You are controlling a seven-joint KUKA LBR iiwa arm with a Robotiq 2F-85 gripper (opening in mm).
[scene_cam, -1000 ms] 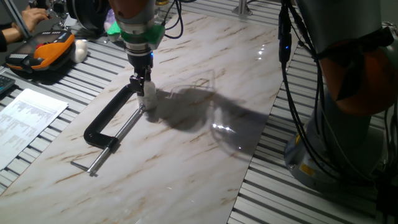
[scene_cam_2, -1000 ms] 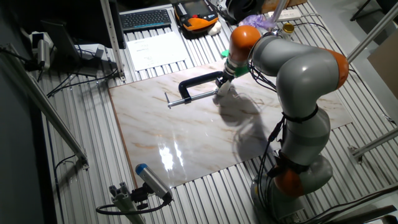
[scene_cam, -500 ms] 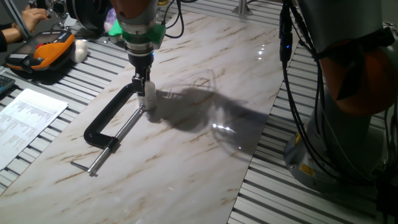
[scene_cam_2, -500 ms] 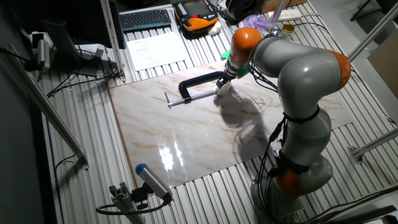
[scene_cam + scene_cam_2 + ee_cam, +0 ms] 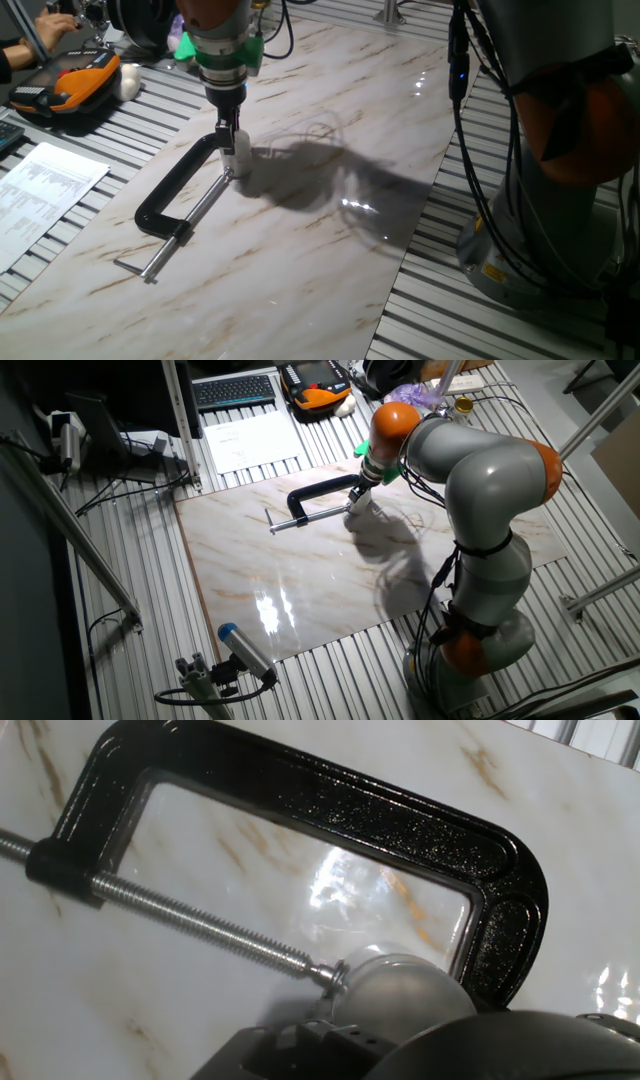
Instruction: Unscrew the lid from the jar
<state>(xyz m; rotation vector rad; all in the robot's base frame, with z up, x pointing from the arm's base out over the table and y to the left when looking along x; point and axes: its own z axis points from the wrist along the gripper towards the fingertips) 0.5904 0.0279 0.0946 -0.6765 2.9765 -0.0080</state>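
You can't read any text here: the printed sheet (image 5: 45, 190) beside the table carries lines too small to make out, and nothing else shows legible lettering.

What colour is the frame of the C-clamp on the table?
Black, with a glossy speckled finish; the C-clamp shows best in the hand view.

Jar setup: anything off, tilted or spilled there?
Nothing spilled or broken. The one unusual thing is that the jar sits clamped in the black C-clamp lying flat on the marble table, screw tip against its side. That looks like a deliberate hold. The pincer is on the lid from above.
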